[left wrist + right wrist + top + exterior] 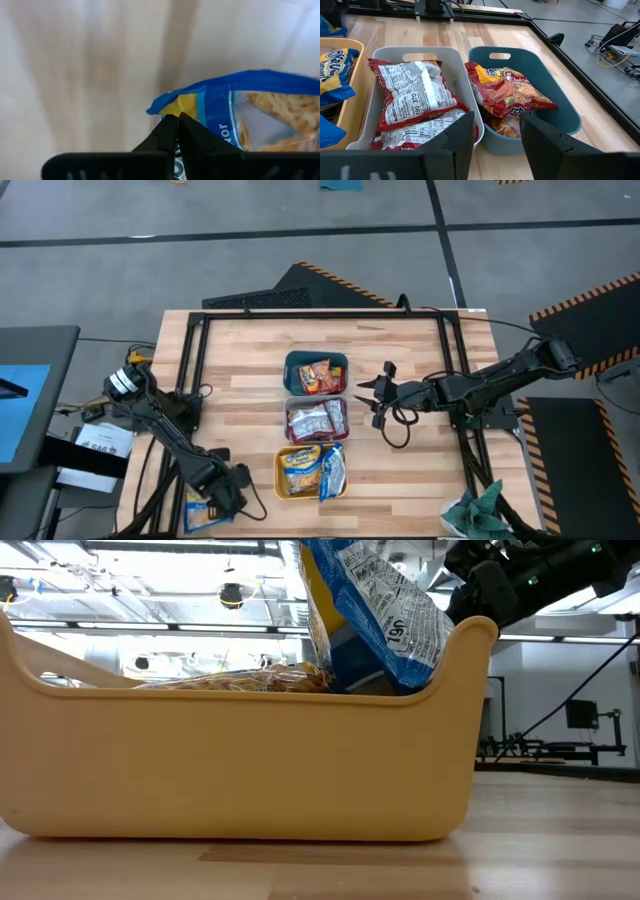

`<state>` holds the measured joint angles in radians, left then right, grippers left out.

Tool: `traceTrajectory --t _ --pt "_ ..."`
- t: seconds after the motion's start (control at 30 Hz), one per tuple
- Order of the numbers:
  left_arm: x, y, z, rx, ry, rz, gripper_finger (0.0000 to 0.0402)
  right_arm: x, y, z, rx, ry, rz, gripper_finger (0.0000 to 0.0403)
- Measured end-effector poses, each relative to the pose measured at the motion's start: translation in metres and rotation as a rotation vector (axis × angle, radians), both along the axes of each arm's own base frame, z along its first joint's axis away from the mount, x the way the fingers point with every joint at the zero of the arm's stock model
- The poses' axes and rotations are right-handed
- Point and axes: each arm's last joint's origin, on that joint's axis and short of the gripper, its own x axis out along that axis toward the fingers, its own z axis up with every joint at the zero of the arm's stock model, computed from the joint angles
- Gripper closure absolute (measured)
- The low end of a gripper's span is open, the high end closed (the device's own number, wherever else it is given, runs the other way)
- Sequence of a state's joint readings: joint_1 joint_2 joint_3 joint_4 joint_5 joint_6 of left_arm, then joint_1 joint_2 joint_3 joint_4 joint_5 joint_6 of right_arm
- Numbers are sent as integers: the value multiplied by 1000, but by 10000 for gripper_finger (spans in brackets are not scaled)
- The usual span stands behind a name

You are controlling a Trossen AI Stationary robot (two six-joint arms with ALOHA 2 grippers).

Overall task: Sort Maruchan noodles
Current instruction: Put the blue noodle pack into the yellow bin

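Picking up the last stray packet looks to be the step in hand: the left gripper (222, 498) sits low at the table's near-left corner, its fingers (167, 135) pinched together on the corner of a yellow-and-blue packet (240, 117) that lies flat on the wood. The other noodles appear sorted already — red-orange packets (507, 95) in the teal bin (565, 107), silver-and-red ones (412, 97) in the white bin (445, 57), yellow-and-blue ones (312, 467) in the orange bin (281, 477).

The next move, as I judge it, calls for lifting the pinched packet without letting the thin corner slip, carrying it right to the orange bin and dropping it there (that bin is already full, with one packet standing up against its wall).

The right gripper (380, 395) hovers just right of the bins, its fingers partly apart and holding nothing.

Only the left wrist view shows the pinch itself; from above the arm hides most of that packet, so how firm the grip is stays uncertain. The low view shows the orange bin's wall, the upright packet and part of the right arm — nothing of the left gripper.
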<state>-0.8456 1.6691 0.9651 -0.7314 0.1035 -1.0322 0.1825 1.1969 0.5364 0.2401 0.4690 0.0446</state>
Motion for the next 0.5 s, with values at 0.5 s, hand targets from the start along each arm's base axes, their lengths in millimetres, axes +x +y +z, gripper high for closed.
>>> traceTrajectory --t 0.5 --pt "8 63 64 111 -240 4 401 0 0 0 -1 0 0 223"
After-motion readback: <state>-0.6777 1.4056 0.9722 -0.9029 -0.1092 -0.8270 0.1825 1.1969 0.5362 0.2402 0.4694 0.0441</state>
